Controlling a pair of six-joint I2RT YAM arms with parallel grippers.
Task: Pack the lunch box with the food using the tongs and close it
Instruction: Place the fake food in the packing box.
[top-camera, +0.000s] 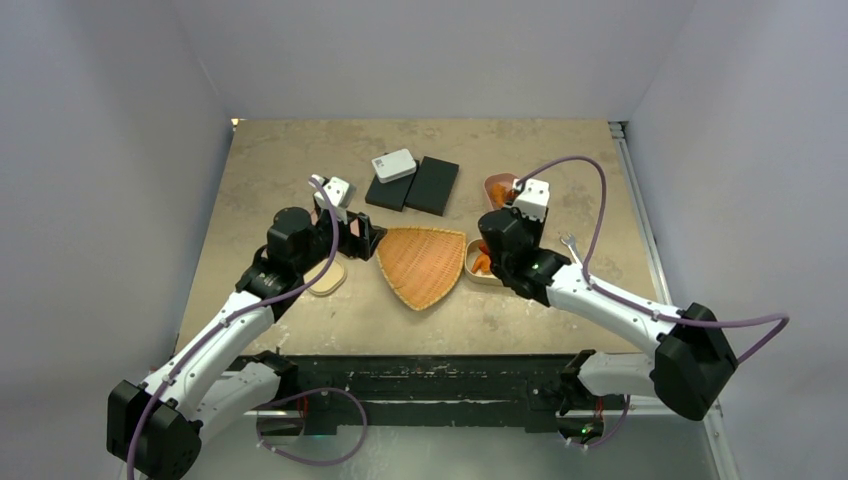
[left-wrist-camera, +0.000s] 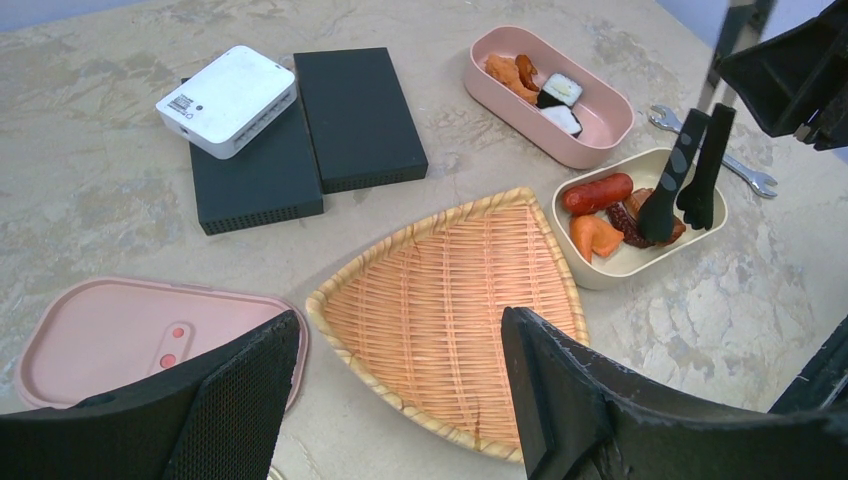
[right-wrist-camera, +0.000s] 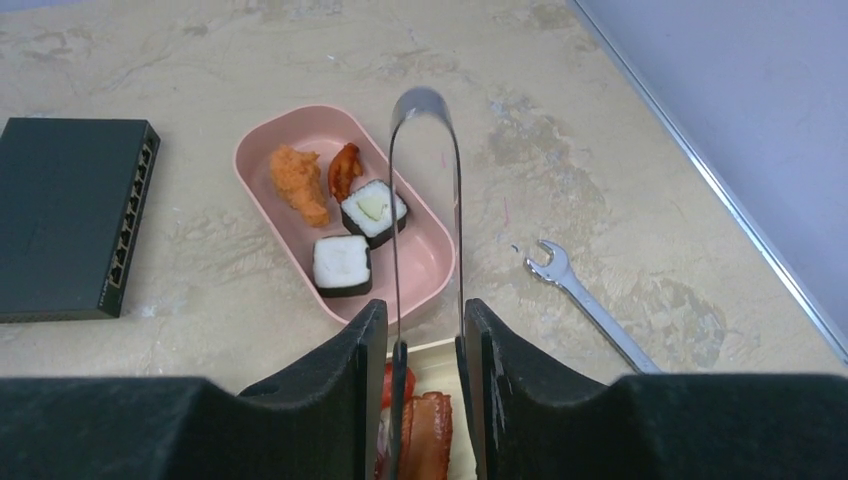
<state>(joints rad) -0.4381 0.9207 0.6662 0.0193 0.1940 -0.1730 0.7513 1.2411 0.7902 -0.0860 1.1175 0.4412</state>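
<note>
While the right pincer (right-wrist-camera: 425, 320) pinches the tongs (left-wrist-camera: 681, 165), tips down in the beige bowl (left-wrist-camera: 655, 262), straddle the brown meat squarely before squeezing; left pincer (left-wrist-camera: 400, 330) hangs spread.

Wicker tray (top-camera: 425, 265) mid-table; food (top-camera: 482, 264) in beige box (top-camera: 471, 274) just right; black boxes (top-camera: 435, 186) behind.

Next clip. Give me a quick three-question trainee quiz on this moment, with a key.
1. True or false: the right gripper holds the tongs with their tips in the beige box.
2. The left gripper is: A open and empty; B shut; C out of view.
3. How many sushi rolls lie in the pink box?
Key: 1 true; 2 A; 3 two.
</note>
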